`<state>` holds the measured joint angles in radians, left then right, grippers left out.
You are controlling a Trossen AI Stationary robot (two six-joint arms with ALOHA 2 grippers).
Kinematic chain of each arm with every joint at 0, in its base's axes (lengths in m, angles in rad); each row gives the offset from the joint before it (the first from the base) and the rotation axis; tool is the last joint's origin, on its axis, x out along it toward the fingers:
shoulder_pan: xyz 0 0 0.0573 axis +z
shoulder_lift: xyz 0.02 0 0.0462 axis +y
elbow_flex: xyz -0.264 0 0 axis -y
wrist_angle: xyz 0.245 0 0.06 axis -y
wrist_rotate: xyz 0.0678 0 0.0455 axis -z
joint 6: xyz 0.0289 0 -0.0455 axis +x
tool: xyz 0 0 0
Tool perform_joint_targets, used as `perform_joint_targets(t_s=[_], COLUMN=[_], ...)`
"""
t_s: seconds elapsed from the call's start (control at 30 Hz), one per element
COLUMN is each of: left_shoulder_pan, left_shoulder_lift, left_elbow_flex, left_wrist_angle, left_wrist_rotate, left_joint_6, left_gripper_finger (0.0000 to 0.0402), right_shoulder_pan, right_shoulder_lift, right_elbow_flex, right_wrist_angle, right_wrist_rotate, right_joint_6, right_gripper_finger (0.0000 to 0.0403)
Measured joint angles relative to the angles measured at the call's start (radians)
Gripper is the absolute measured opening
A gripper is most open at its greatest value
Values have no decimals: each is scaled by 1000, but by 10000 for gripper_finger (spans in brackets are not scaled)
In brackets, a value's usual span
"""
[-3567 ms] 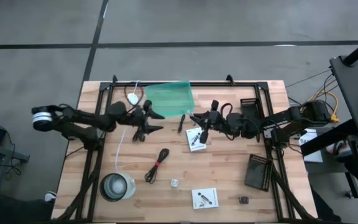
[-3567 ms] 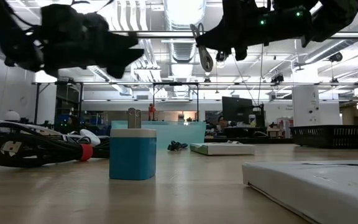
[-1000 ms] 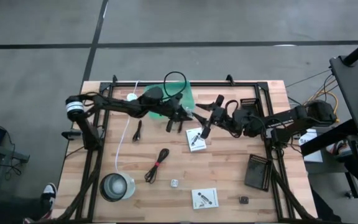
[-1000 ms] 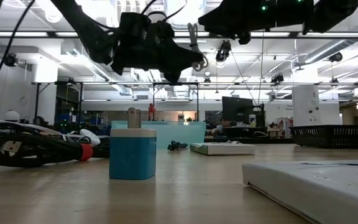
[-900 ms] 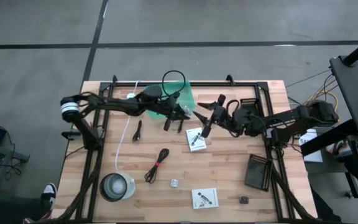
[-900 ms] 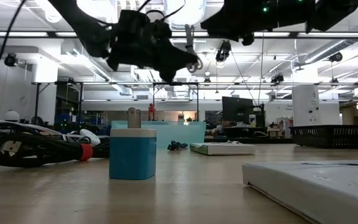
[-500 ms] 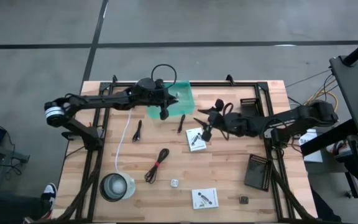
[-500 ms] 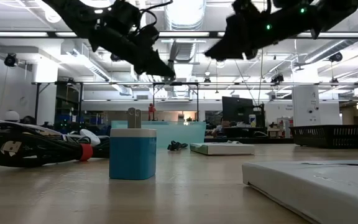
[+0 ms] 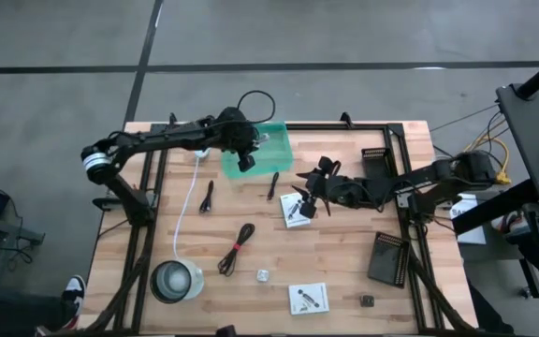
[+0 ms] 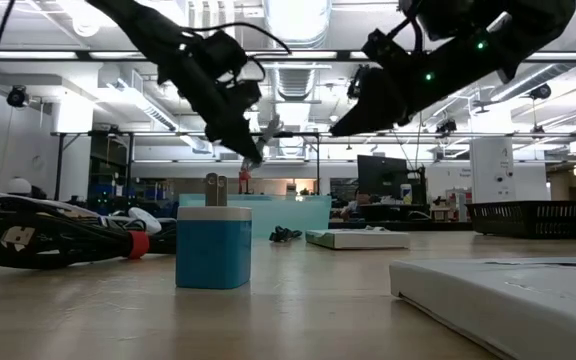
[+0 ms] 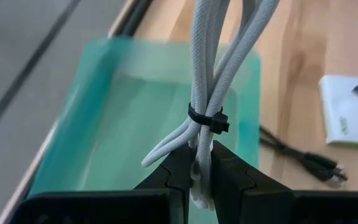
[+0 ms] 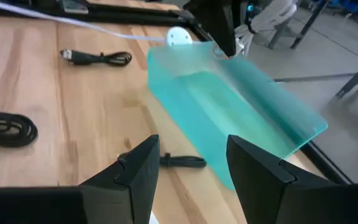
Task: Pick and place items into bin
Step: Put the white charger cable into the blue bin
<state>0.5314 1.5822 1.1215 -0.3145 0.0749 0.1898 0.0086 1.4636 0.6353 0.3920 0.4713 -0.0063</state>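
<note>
Translucent teal-green bin (image 11: pixel 123 118), pale grey braided cable (image 11: pixel 219 68) with black tie (image 11: pixel 207 118), light wooden table (image 9: pixel 344 271).

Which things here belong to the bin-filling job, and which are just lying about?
Job: teal bin; grey cable bundle in the shut left hand; black cable with red tie; printed card; open right hand.

Lying about: clear round container; black perforated basket.

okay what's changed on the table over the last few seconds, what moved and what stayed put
The left gripper, shut on a grey braided cable bundle bound with a black tie, swung from just in front of the translucent teal-green plastic bin to over it. The right gripper, open, edged closer above the small white printed card. The clear round container and the black cable with red tie stayed put.
</note>
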Motion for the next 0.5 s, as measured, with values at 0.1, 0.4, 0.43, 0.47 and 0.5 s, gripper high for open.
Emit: perform_joint_targets(t_s=[0.1, 0.4, 0.43, 0.47, 0.5], left_shoulder_pan=[3, 10, 12, 15, 19], left_shoulder_lift=[43, 100, 101, 105, 106], left_elbow_flex=[41, 135, 140, 145, 145], left_wrist_angle=[-73, -239, -249, -254, -257], left_wrist_rotate=[-21, -190, -208, -215, -215], left_joint_6=[0, -74, -94, -108, -122], left_gripper_finger=[20, 25, 25, 25, 23], right_shoulder_pan=[0, 0, 0, 0, 0], right_shoulder_lift=[32, 126, 129, 134, 138], right_elbow_flex=[-1, 19, 23, 28, 35], right_wrist_angle=[0, 8, 7, 7, 8], right_wrist_rotate=[0, 1, 0, 1, 1], right_joint_6=[0, 24, 22, 16, 6], right_gripper_finger=[173, 173, 172, 172, 171])
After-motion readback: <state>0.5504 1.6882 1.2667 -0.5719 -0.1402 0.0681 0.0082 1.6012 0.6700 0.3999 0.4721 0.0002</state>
